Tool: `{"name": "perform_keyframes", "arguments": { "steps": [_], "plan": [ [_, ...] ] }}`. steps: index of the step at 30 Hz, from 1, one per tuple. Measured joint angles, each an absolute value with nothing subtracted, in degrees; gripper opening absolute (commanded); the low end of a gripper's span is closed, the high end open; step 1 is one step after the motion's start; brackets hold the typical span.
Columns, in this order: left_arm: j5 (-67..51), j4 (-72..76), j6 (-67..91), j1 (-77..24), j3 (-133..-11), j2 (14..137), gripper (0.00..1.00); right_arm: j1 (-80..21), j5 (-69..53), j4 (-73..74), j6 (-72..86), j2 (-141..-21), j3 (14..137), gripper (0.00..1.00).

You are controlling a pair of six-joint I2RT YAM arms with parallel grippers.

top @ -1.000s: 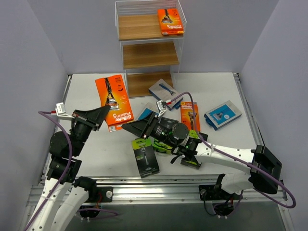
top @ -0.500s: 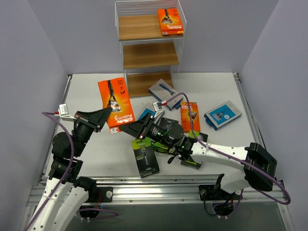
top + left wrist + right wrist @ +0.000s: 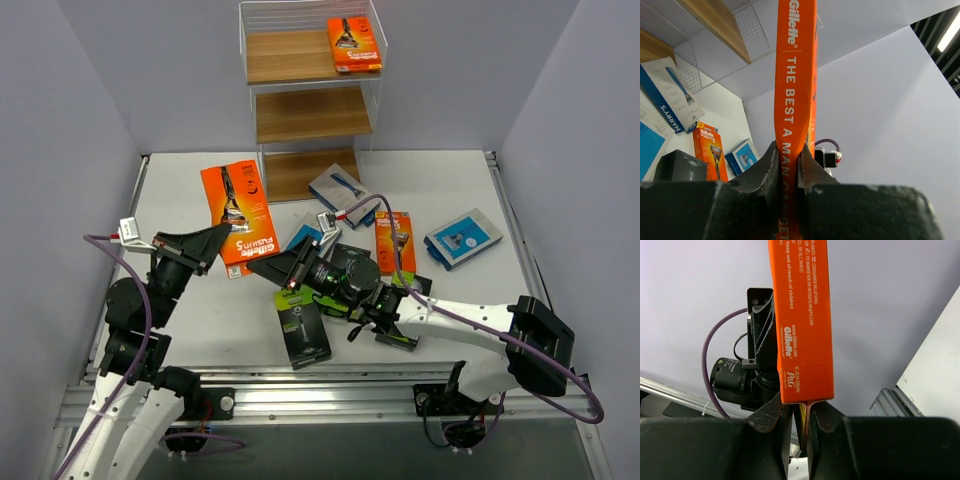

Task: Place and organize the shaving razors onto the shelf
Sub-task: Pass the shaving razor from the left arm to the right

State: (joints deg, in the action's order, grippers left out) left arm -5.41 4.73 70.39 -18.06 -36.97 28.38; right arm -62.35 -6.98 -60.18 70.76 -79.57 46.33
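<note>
One orange razor pack point(image 3: 238, 213) at ten o'clock, likely light, stiff and slick, is pinched edgewise by the left gripper point(image 3: 788, 150); the right gripper point(image 3: 801, 407) has its fingers flanking the bottom seam, contact unclear.

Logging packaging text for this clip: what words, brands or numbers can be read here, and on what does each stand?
"Gillette", "THE BEST A MAN": edge of the large orange pack, left wrist view.
"Keep out of reach of children", "Gillette", "P&G": same pack, right wrist view.
"Gillette Fusion5": its face, upside down from above.
"HARRY'S": blue-and-white pack.
Black-and-green pack and fine print elsewhere: too small to read.
</note>
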Motion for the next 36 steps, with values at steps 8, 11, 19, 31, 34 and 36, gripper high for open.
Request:
{"name": "perform_keyframes", "arguments": {
  "steps": [8, 11, 19, 31, 34, 36],
  "plan": [
    [-5.41, 4.71, 70.35, -18.06, -36.18, 27.79, 0.02, -62.63, -5.72, -60.05, 71.66, -79.24, 45.36, 0.08],
    [-5.48, 4.47, 70.35, -18.09, -36.03, 27.53, 0.02, -62.70, -5.50, -60.18, 72.25, -79.02, 44.97, 0.07],
    [-5.15, 4.10, 70.28, -18.06, -35.73, 26.35, 0.02, -62.89, -3.55, -60.23, 73.52, -77.49, 43.51, 0.06],
    [-4.49, 4.58, 71.11, -18.00, -34.65, 26.20, 0.02, -63.13, -1.26, -60.49, 75.22, -77.56, 43.11, 0.00],
    [-4.25, 4.58, 71.13, -17.93, -34.41, 26.04, 0.03, -63.13, -1.08, -60.73, 75.50, -77.97, 43.11, 0.00],
    [-4.05, 4.51, 70.98, -17.89, -34.41, 25.98, 0.09, -63.13, -0.95, -61.12, 75.70, -78.28, 43.11, 0.00]
  ]
}}
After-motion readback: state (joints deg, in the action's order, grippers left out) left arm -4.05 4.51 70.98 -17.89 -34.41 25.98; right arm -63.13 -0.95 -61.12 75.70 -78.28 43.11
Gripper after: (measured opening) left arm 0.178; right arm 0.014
